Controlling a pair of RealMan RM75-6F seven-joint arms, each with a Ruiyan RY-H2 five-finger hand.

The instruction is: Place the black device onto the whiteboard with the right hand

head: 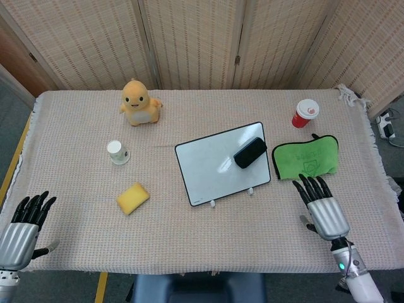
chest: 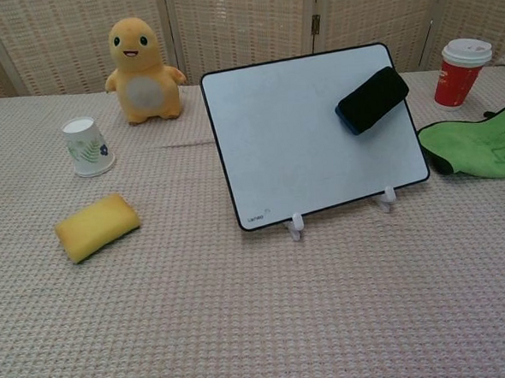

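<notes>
The black device (head: pixel 250 152) (chest: pixel 372 99) sits on the upper right part of the tilted whiteboard (head: pixel 214 167) (chest: pixel 293 144), with nothing holding it. My right hand (head: pixel 322 209) is well away from it, near the table's front right, fingers spread and empty; the chest view does not show it. My left hand (head: pixel 24 228) hovers at the front left corner, just inside the table edge, fingers apart and empty.
A green cloth (head: pixel 307 157) (chest: pixel 481 147) lies right of the board, a red cup (head: pixel 305 113) (chest: pixel 458 73) behind it. A yellow plush toy (head: pixel 138 102) (chest: pixel 142 71), a white paper cup (head: pixel 117 151) (chest: pixel 87 147) and a yellow sponge (head: pixel 133 197) (chest: pixel 96 226) occupy the left half.
</notes>
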